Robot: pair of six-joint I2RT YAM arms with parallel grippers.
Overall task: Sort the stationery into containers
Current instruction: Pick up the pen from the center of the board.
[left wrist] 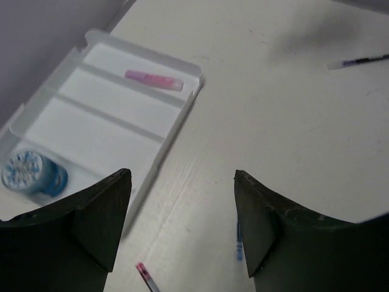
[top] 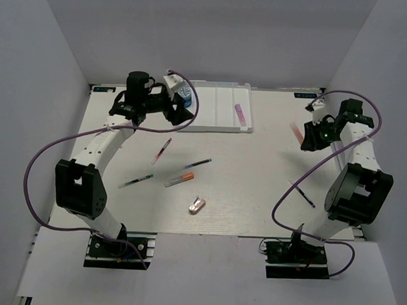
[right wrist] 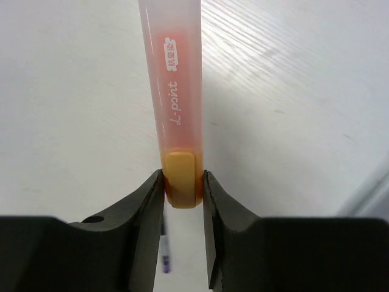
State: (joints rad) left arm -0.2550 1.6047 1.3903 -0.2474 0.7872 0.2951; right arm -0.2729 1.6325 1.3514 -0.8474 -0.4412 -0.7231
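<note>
Right claw (right wrist: 181,185) pinches orange marker (right wrist: 173,91); left claw (left wrist: 181,194) gapes.

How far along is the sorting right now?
Done: a pink marker and the blue roll lie in the tray. In hand: the right gripper clamps an orange-capped marker. Left: four pens, a short marker and the stapler on the table; left gripper open.

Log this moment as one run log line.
left tool: open, by tray | right tool: shut on orange-capped marker | tray: blue roll, pink marker
</note>
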